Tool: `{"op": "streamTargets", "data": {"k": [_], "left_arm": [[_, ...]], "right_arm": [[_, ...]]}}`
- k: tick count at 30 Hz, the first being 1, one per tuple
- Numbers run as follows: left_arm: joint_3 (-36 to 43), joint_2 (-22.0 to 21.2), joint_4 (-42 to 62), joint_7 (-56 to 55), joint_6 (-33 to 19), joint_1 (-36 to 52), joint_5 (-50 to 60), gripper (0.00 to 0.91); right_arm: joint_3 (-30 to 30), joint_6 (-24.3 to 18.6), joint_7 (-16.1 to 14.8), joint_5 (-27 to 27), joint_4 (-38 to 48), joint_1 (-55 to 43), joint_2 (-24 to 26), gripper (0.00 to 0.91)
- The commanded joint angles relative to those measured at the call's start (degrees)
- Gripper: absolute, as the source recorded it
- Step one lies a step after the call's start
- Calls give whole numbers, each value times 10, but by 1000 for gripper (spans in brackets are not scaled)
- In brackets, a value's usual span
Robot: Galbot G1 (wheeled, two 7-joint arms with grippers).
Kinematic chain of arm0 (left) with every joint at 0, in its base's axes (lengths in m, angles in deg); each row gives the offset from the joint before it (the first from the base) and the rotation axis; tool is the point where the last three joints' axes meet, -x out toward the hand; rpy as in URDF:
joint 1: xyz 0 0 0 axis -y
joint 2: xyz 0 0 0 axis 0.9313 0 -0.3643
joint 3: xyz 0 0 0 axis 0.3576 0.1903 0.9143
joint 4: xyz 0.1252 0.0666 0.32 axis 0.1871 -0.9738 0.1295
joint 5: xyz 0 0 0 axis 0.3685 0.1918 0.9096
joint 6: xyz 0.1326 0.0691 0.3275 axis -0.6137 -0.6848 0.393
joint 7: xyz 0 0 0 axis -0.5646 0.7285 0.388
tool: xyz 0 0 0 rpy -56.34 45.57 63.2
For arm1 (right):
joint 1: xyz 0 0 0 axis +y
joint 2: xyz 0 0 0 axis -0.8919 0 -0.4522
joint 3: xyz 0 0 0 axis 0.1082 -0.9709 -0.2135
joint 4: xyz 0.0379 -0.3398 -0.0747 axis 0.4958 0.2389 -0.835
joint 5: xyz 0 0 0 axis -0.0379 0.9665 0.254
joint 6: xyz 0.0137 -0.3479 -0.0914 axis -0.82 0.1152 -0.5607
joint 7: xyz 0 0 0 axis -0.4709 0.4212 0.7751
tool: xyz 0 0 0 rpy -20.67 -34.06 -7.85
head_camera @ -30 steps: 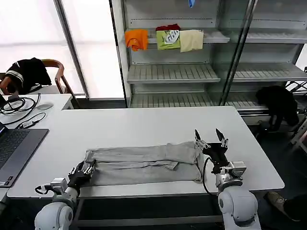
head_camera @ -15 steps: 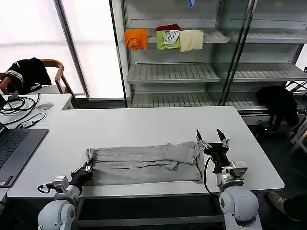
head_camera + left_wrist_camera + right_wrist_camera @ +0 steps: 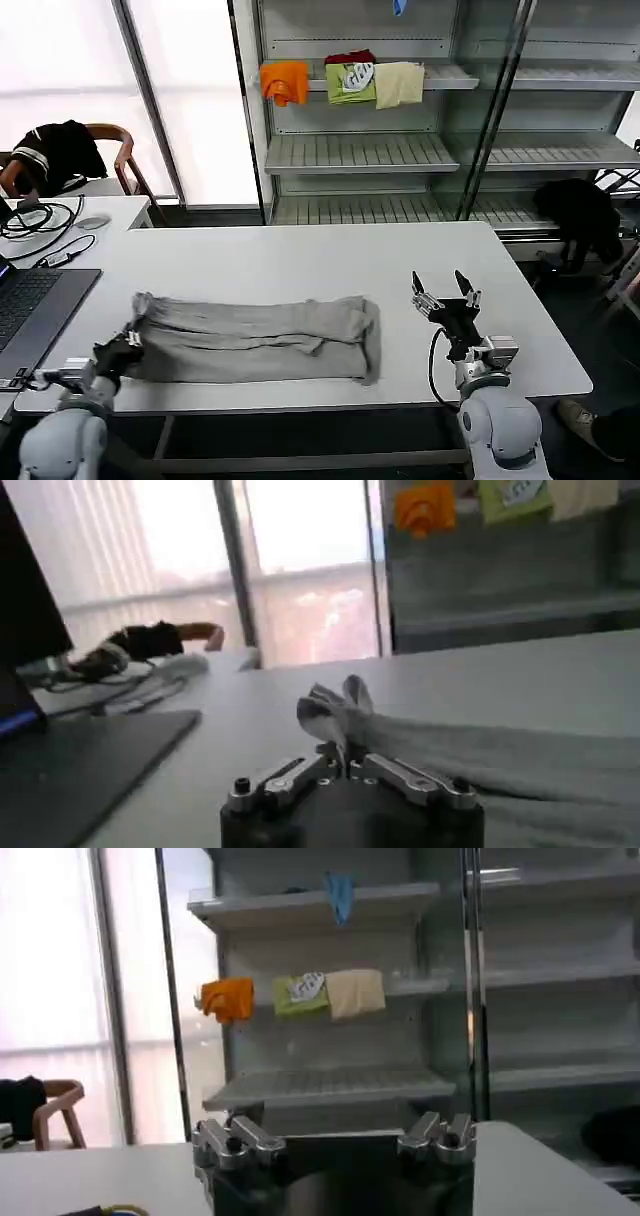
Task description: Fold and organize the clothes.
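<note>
A light grey shirt (image 3: 255,338), one of the clothes, lies folded into a long band across the white table's (image 3: 300,260) front half. My left gripper (image 3: 128,342) is shut on the band's left end, low by the table's front left edge. In the left wrist view that gripper (image 3: 345,765) pinches a bunched tuft of the grey cloth (image 3: 335,715), and the rest of the shirt trails off behind it. My right gripper (image 3: 445,296) stands open just right of the shirt's right end, apart from the cloth. Its fingers (image 3: 235,1138) hold nothing.
A laptop (image 3: 30,305) lies at the table's left edge, with cables and a mouse (image 3: 92,222) on the desk behind. Beyond the table a shelf unit (image 3: 360,150) holds orange, green and cream garments (image 3: 345,82). Black garments hang on a chair (image 3: 60,150) and at the right (image 3: 580,215).
My left gripper has pulled the shirt's left end to the left, sliding the whole band that way. The shirt's right end has drawn away from the open right gripper, which barely moved.
</note>
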Motion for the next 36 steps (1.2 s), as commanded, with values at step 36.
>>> {"op": "streamTargets", "data": {"k": [36], "left_arm": [[333, -128, -105, 30, 93, 30, 250, 10]], "right_arm": [[53, -4, 13, -27, 29, 37, 32, 907]]}}
